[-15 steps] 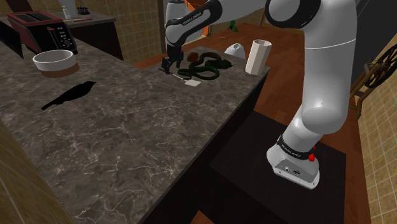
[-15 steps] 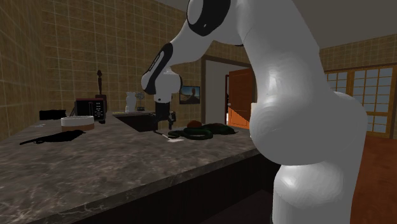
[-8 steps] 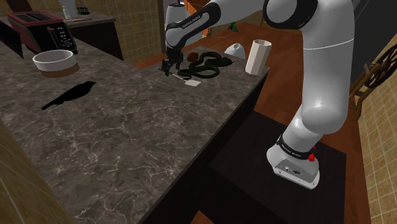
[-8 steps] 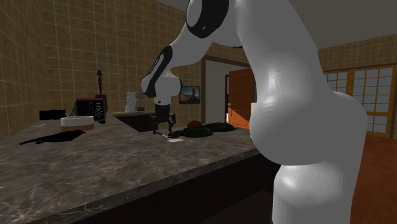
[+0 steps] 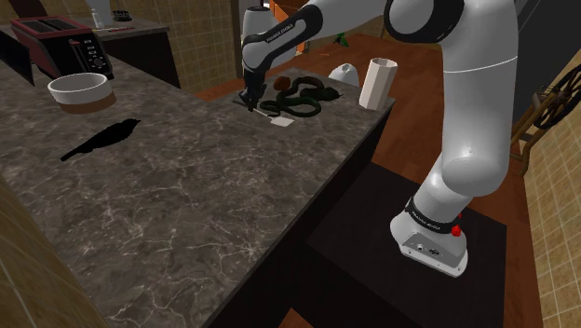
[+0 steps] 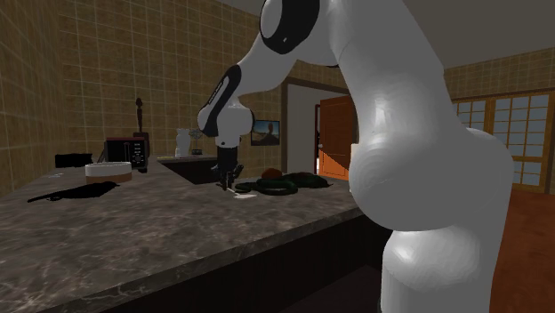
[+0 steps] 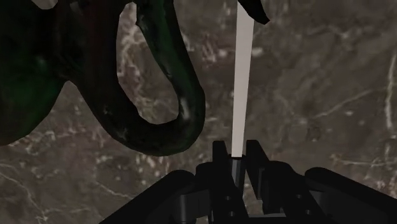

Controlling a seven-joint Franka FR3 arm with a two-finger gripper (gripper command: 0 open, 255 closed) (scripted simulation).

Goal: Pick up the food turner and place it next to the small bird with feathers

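Grasp step: the claw (image 7: 236, 156) is clamping the food turner (image 7: 242, 83) on the counter (image 5: 205, 196); the next move likely calls for lifting toward the black bird (image 5: 101, 140).

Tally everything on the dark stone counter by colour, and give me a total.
White: 3 (bowl, tall cup, food turner)
Black: 1 (bird)
Dark green: 1 (coiled thing)
Dark red and black: 1 (toaster)
Reddish brown: 1 (round thing)
Total: 7

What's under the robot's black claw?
The food turner, its pale handle clasped in the gripper, lying on the marbled counter. The fingers hide its near end.
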